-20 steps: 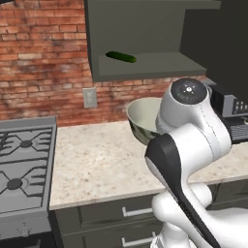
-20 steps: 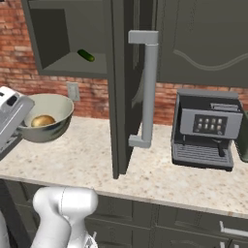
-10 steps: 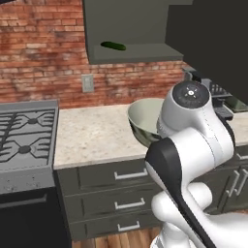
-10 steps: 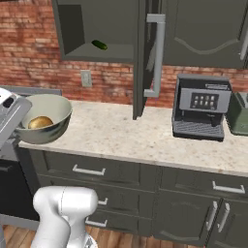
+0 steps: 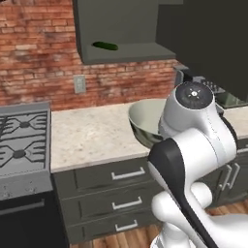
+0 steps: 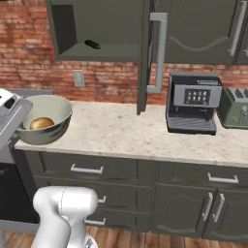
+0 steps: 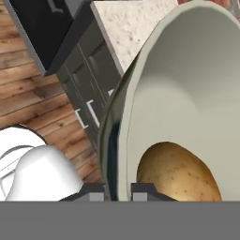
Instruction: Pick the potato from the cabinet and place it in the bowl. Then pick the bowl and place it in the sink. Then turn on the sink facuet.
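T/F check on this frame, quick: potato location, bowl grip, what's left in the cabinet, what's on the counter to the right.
1. The potato lies inside the bowl. True.
2. The gripper is open and clear of the bowl. False: its fingertips straddle the bowl's rim, shut on it.
3. A cucumber lies on the cabinet shelf. True.
4. The bowl is already in the sink. False: it is at the counter edge, held by the gripper.
5. A coffee machine stands on the counter, a toaster beside it. True.
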